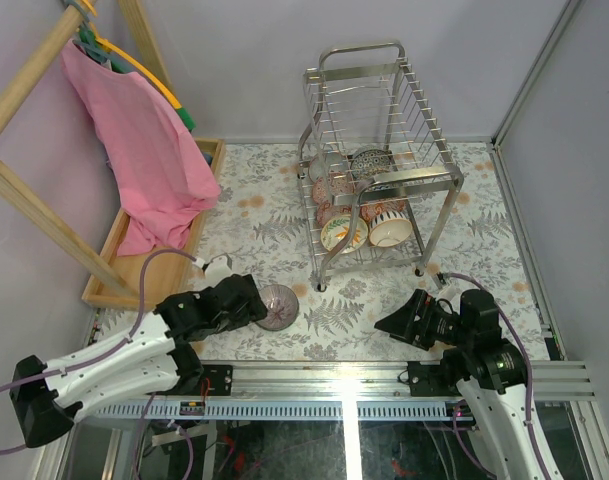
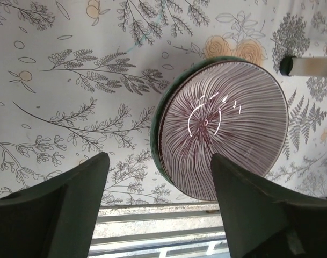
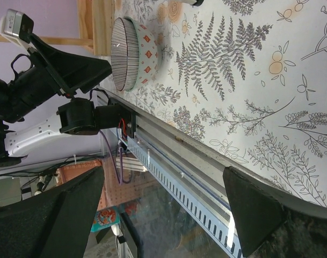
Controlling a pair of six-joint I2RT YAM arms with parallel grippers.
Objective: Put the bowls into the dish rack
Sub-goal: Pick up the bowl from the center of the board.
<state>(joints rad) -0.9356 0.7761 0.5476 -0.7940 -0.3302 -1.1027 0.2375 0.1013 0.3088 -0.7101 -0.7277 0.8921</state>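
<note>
top external: a striped bowl sits on the floral counter at 3 o'clock of the left tool, whose jaws gape, gripping nothing. right tool wide open, empty. dish rack, holding other bowls, stands at the bowl's 1 o'clock.

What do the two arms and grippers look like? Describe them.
The left arm and right arm have white shells and black joints. The left gripper and right gripper are black, with two dark wedge-shaped fingers each. Greyish-purple cables loop along both arms.

One loose bowl, roughly six racked bowls — count unsure — one dish rack, one wooden tray
</note>
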